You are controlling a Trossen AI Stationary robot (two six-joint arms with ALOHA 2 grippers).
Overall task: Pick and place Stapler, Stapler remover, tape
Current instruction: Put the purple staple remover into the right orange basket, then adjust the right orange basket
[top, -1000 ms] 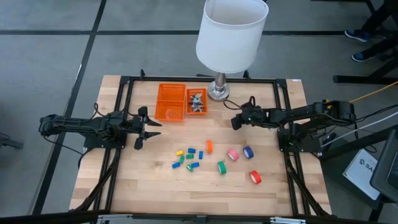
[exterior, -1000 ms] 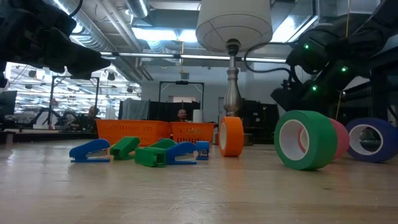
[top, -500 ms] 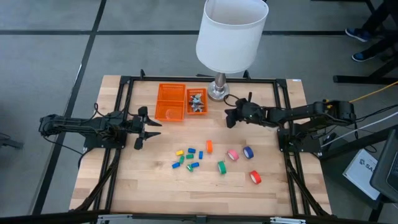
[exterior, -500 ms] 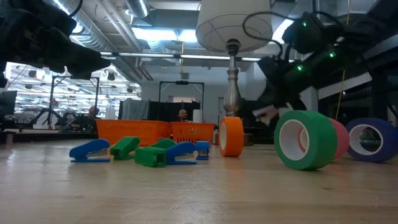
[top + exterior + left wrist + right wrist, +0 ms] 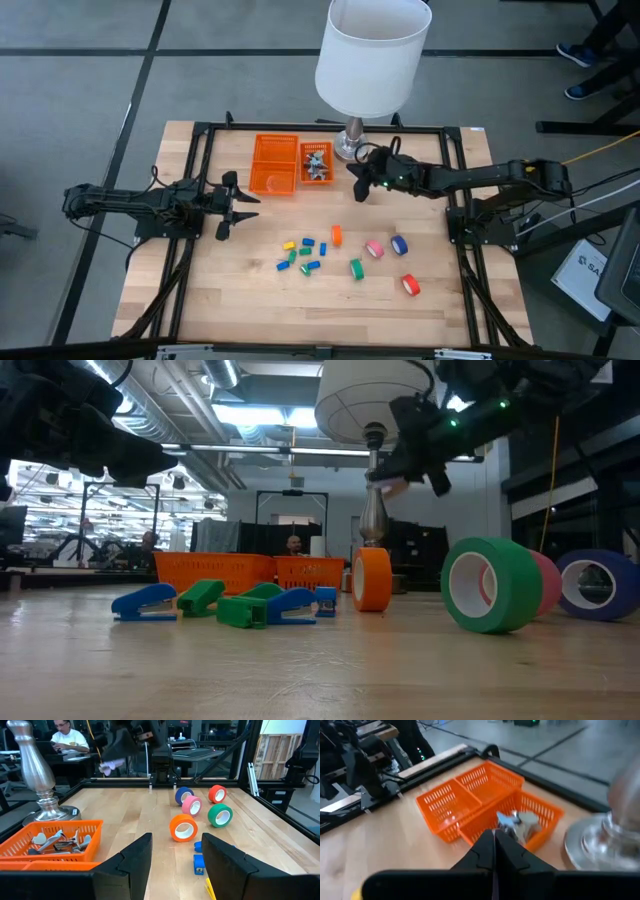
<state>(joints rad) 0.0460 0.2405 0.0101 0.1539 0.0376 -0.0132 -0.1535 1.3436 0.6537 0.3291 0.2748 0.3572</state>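
My right gripper (image 5: 357, 183) hangs above the table just right of the orange basket (image 5: 275, 141), shut on a small pale thing (image 5: 110, 766) that looks like the staple removers (image 5: 316, 163) in the basket's right compartment. Five tape rolls stand on their edges: orange (image 5: 337, 235), pink (image 5: 374, 248), blue (image 5: 399, 244), green (image 5: 356, 268) and red (image 5: 410, 285). Small blue, green and yellow staplers (image 5: 301, 253) lie left of them. My left gripper (image 5: 240, 203) waits open and level at the table's left. My right gripper pinches the small pale thing (image 5: 391, 485) between its two fingertips, slanting down from the table's right. The thing sticks out below the tips and is lifted well clear of the table. I cannot tell which part of it the fingers have.
A lamp with a white shade (image 5: 372, 50) stands on its metal base (image 5: 350, 148) at the far edge, close behind my right gripper. A black frame (image 5: 450, 180) runs around the wooden tabletop. Bare wood lies between my left gripper and the staplers.
My right gripper has risen from near the tabletop and gone toward the table's left and far side, toward the basket. It has tipped from steeply downward to a shallower slant. The pale thing has come up with it, clear of the table.
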